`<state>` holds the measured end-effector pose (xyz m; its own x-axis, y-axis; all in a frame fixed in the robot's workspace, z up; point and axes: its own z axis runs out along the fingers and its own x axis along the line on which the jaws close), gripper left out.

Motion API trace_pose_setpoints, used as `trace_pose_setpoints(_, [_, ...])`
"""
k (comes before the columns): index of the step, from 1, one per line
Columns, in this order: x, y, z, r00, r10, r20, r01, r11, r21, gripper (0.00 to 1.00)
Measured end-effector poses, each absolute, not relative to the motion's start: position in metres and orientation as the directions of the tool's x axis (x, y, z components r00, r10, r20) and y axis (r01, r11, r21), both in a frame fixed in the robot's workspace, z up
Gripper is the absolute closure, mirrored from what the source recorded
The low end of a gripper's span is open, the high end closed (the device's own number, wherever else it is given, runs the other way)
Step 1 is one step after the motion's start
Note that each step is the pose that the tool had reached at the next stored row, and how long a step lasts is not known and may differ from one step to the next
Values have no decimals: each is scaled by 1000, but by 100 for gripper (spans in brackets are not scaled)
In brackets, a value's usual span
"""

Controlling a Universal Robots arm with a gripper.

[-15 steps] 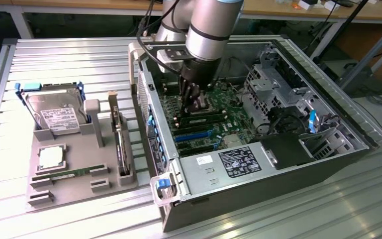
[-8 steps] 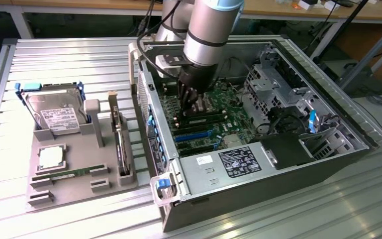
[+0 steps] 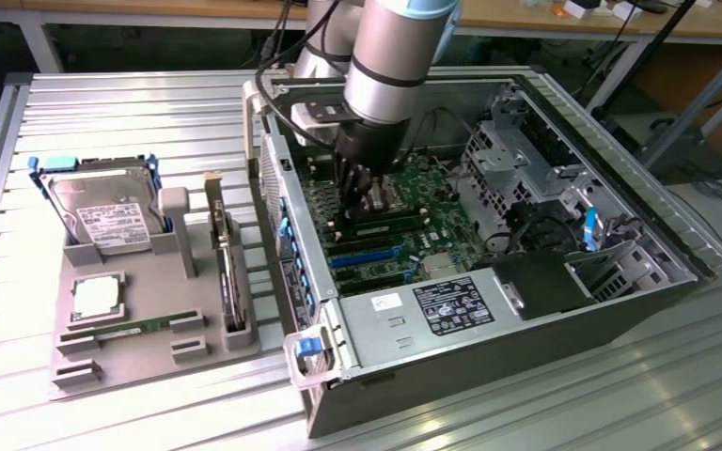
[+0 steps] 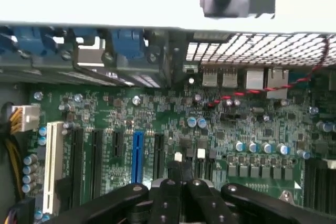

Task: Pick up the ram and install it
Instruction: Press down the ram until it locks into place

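Exterior view puts our gripper [image 3: 374, 202] low inside the open computer case [image 3: 612, 282], over the motherboard [image 3: 431, 221]. A ram [image 3: 129, 329] lies in the grey tray [image 3: 148, 366] at lower left. We cannot tell the jaws' state.

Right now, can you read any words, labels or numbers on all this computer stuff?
None can be read.
Hard drive white label: print too small.
Black sticker on the computer case: white print blurred.
Small white sticker beside it: unreadable.
Motherboard: markings too small.
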<state>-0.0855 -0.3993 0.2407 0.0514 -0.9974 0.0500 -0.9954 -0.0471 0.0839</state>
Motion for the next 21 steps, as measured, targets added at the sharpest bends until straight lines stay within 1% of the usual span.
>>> trace_pose_setpoints(4, [-66,-399,241,52,-997,50,-995,-47,84,89])
trace_pose_setpoints(12, [6,-400,241,52,-997,48,-995,-48,83,89])
trace_pose_setpoints(16, [27,-400,273,52,-997,48,-995,-48,83,89])
trace_pose_setpoints(20, [28,-399,310,49,-998,48,-996,-45,83,89])
trace_pose_setpoints(21, [27,-399,311,49,-998,47,-996,-45,83,89])
